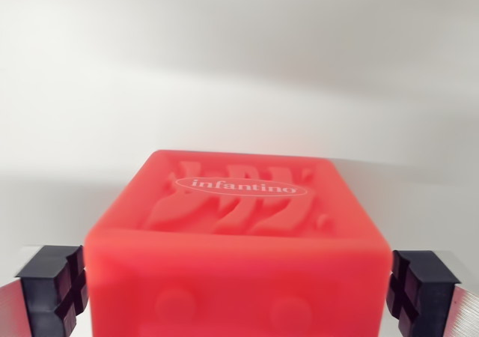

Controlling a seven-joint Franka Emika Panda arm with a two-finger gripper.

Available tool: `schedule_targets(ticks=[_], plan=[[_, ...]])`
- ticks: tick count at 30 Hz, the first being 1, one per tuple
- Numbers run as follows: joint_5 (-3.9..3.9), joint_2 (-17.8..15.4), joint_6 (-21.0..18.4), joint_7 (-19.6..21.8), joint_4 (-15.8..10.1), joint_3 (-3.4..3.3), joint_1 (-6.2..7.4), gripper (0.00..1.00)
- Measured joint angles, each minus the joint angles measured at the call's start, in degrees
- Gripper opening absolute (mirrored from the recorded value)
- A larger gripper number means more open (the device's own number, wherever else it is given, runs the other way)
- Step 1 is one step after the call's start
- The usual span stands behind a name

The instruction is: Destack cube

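A pale, featureless white surface [239, 67] fills the upper half of the wrist view, shading to grey in a band across its middle. Against it sits one red cube [236, 240], the only cube in sight, occupying the lower centre of the frame and cut off by the bottom edge, so whatever it rests on cannot be seen. Its top face carries raised wavy relief and a white oval outline enclosing the word "infantino" [241, 187] in white letters; two shallow round bumps show on the face nearest the camera. The gripper [238, 292] straddles the cube from above, its two fingers spread wide, one on each flank. The black ribbed pad [54, 288] at the wrist view's left sits right against the cube's lower left edge, and the matching pad [418, 292] at the wrist view's right stands just beside the lower right edge; whether either pad actually presses on the cube cannot be told from this angle. Slivers of bright metal finger show behind each pad at the frame's bottom corners. The camera looks down and forward along the cube's top, with the fingers level with its side faces.
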Motion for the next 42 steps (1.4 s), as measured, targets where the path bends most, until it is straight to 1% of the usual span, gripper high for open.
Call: schedule_targets(ticks=[7, 15, 18, 23, 29, 33, 40, 42], plan=[[0.05, -1.77, -1.12, -0.04, -0.43, 0.17, -0.15, 1.00], [0.26, -5.06, -3.54, -0.22, -1.27, 0.64, -0.55, 1.00], [0.46, -6.64, -4.79, -0.37, -1.64, 0.87, -0.74, 1.00], [1.02, -9.56, -7.15, -0.71, -2.11, 1.23, -0.95, 1.00], [1.79, -13.24, -10.16, -1.24, -2.65, 1.45, -0.99, 1.00], [2.37, -15.61, -12.40, -1.68, -2.80, 1.53, -0.99, 1.00], [3.13, -20.48, -17.06, -2.24, -2.91, 1.59, -0.98, 1.00], [3.27, -21.40, -18.05, -2.34, -2.90, 1.60, -0.97, 1.00]])
